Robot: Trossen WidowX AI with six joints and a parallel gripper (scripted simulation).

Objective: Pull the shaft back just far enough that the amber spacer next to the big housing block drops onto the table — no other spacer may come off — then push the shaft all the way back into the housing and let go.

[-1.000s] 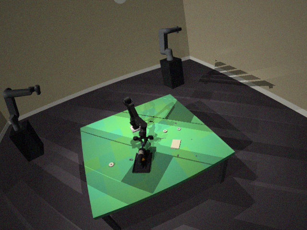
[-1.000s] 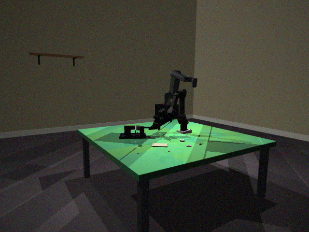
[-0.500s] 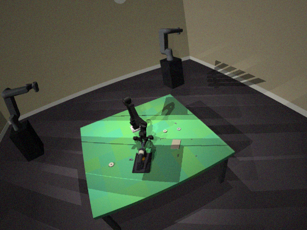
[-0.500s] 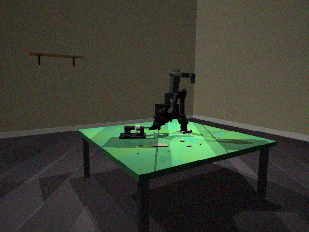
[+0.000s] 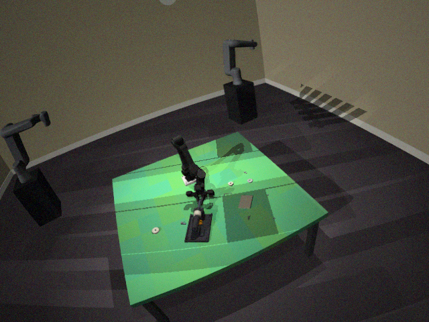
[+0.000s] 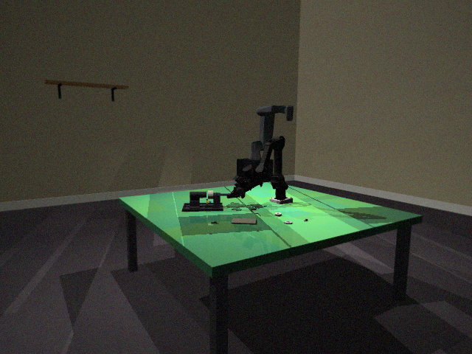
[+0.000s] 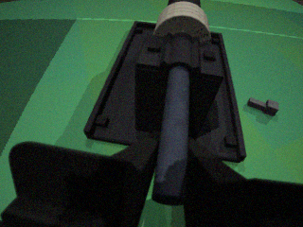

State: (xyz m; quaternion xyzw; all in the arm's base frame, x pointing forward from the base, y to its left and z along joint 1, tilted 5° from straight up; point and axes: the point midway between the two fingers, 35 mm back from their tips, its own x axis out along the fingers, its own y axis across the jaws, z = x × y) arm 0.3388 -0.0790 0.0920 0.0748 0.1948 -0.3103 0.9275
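My gripper [image 5: 199,206] [image 6: 229,195] [image 7: 170,140] is shut on the free end of the blue-grey shaft [image 6: 223,194] [image 7: 176,109]. The shaft passes through the dark support block [image 6: 216,200] [image 7: 149,96] toward the big housing block [image 6: 194,199] [image 5: 195,227]. Pale spacers [image 5: 197,212] [image 6: 210,195] [image 7: 182,20] sit together around the shaft, between the two blocks. The amber spacer [image 5: 200,222] [image 6: 206,201] is off the shaft, below its line and beside the housing; whether it rests on the base is too small to tell. It does not show in the wrist view.
The blocks stand on a dark rimmed base [image 5: 205,237] [image 7: 124,95]. A small dark part [image 5: 182,223] [image 7: 263,106] lies beside it. Pale rings [image 5: 155,230] [image 5: 230,183] [image 5: 250,180] and a flat tan block [image 5: 246,201] [image 6: 243,220] lie on the table. Two other arms stand beyond the table.
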